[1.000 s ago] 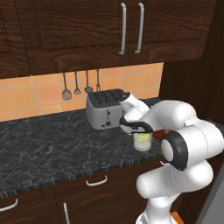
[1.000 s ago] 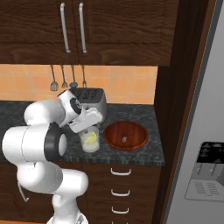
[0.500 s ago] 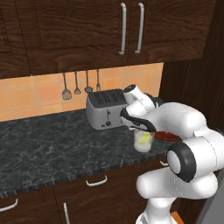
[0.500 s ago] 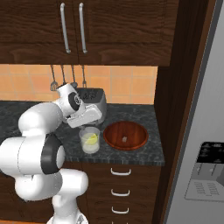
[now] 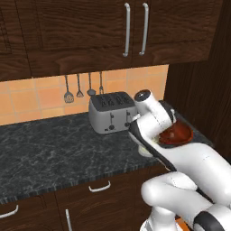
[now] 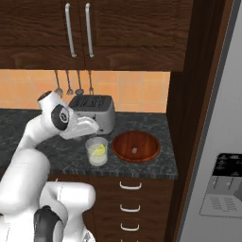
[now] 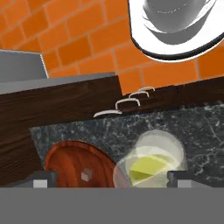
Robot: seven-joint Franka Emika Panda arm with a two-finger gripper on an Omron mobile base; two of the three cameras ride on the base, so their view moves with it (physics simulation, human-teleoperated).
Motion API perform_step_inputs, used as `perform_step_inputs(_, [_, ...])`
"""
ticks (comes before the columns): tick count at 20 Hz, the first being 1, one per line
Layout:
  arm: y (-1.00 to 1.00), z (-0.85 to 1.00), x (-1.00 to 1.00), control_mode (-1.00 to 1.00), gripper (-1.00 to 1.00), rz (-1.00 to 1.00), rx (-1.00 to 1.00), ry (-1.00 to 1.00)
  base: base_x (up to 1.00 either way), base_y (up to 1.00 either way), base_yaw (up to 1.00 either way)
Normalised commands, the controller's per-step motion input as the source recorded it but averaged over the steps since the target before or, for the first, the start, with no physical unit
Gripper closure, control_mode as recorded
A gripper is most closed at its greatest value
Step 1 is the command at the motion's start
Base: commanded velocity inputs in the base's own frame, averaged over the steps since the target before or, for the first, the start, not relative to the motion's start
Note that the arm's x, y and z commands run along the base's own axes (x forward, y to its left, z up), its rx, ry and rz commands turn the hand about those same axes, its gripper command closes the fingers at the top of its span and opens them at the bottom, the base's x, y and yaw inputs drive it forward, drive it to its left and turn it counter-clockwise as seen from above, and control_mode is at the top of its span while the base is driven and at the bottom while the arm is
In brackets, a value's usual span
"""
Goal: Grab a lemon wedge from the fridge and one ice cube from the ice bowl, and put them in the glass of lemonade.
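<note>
in the right base view the glass of lemonade (image 6: 97,151) stands near the front edge of the dark marbled counter (image 6: 142,165), a little left of the frame's centre, and the lemon wedge (image 6: 99,151) shows as a small yellow piece inside the pale liquid. just to the right of the glass sits the ice bowl (image 6: 135,146), reddish-brown and round, with one small ice cube (image 6: 134,151) lying on its bottom. behind the two things, toward the tiled wall, is the silver toaster (image 6: 94,112). the grey fridge (image 6: 218,156) fills the right edge of this frame, with its black dispenser panel (image 6: 221,185) at the lower right.

the gripper (image 6: 88,127) hangs above and a little left of the glass, not touching it. in the hand view its two finger tips (image 7: 183,179) stand far apart at the bottom edge, with nothing between them, so the hand is wide and holds nothing. in the same view the glass (image 7: 151,165) with the wedge (image 7: 146,169) is at the lower centre and the bowl (image 7: 78,165) with its cube (image 7: 87,174) at the lower left.

in the left base view the arm hides most of the glass (image 5: 145,151); the bowl (image 5: 177,135) shows at the right of the centre and the toaster (image 5: 112,112) at the middle.
</note>
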Motion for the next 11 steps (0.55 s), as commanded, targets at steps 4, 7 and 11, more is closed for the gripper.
perform_step_inputs(4, [0.26, 0.0, -1.0, -1.0, -1.0, 0.0, -0.09, -0.57, 0.0, 0.0, 0.0])
perform_step_inputs(7, [0.37, 0.0, -1.0, -1.0, -1.0, 0.0, -0.13, -0.52, 0.0, 0.0, 0.0])
perform_step_inputs(11, [0.49, 0.0, -0.92, -1.0, -1.0, 0.0, -0.14, -0.41, 0.0, 0.0, 0.0])
